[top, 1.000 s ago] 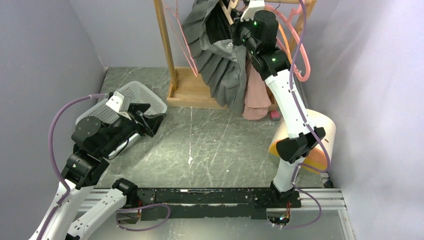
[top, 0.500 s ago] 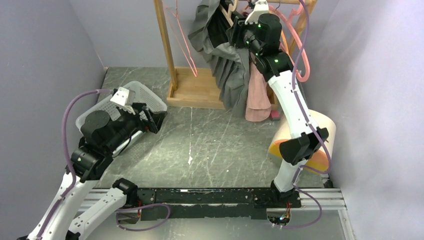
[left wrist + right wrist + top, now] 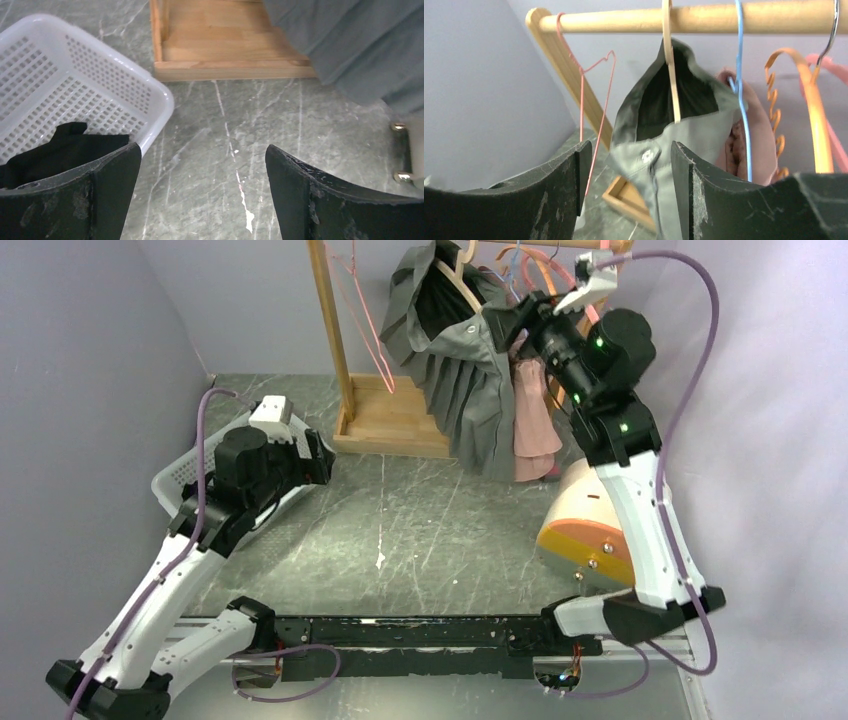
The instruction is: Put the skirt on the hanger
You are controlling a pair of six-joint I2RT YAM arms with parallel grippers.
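The grey pleated skirt (image 3: pixel 470 380) hangs from a wooden hanger (image 3: pixel 670 65) on the rack's rod (image 3: pixel 724 17), its buttoned waistband (image 3: pixel 649 152) draped over the hanger. My right gripper (image 3: pixel 626 160) is open just in front of that waistband; the cloth shows between the fingers without being pinched. In the top view the right gripper (image 3: pixel 508 325) sits at the skirt's right edge. My left gripper (image 3: pixel 202 150) is open and empty, well above the floor beside the basket.
A white basket (image 3: pixel 100 75) with a black garment (image 3: pixel 65 145) lies at the left. The rack's wooden base (image 3: pixel 225 50) is ahead. A pink garment (image 3: pixel 535 425), pink wire hanger (image 3: pixel 365 330), blue hanger (image 3: pixel 740 100) and orange hanger (image 3: pixel 811 100) share the rod. A cream cylinder (image 3: pixel 590 520) lies right.
My right gripper opened, let go of the skirt and drew back to the right; the skirt now hangs on its own. The left arm came down beside the basket and opened fully.
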